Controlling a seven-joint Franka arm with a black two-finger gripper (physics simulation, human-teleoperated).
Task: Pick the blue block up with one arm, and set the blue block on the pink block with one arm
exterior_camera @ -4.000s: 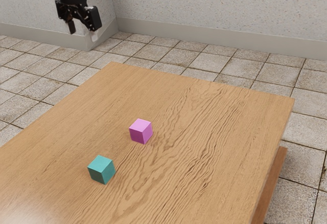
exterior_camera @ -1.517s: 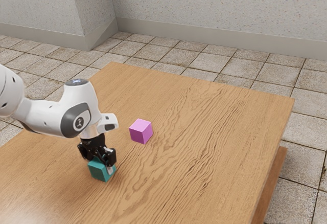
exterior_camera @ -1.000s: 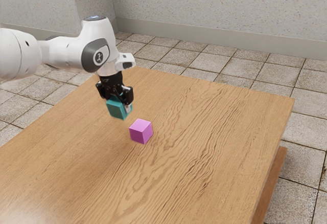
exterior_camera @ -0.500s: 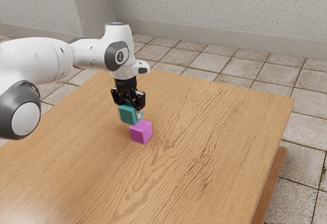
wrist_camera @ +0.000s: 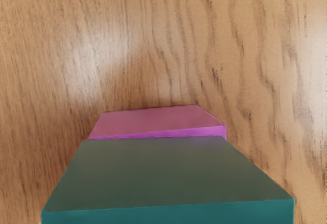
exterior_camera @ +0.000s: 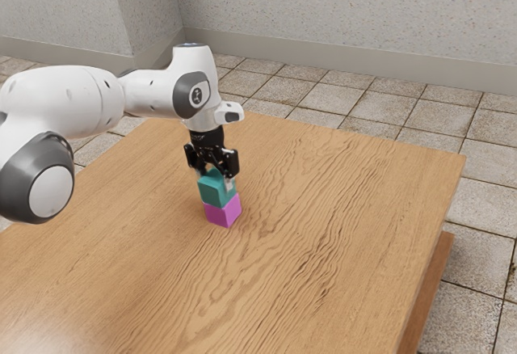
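Blue block [exterior_camera: 212, 187] (reads teal in the render) sits on top of the pink block [exterior_camera: 222, 212], near the desk [exterior_camera: 339, 233] mid-area, w/ the arm coming in from the exterior view's left. End effector [exterior_camera: 215, 171] is closed on the blue block, one finger on each side of its upper part.

In the wrist view the blue block [wrist_camera: 168, 178] lies right under the hand, w/ a strip of the pink block [wrist_camera: 158, 121] top showing past it, so the stack looks offset, not flush. Placement seems almost done; release not yet made.

Risks, as a judgement:
- offset + release: blue block may tip or slide off the pink one
- uneven finger opening could drag it sideways
- lifting before the fingers fully part pulls it back up
- extra downward push could shove the pink block across the desk
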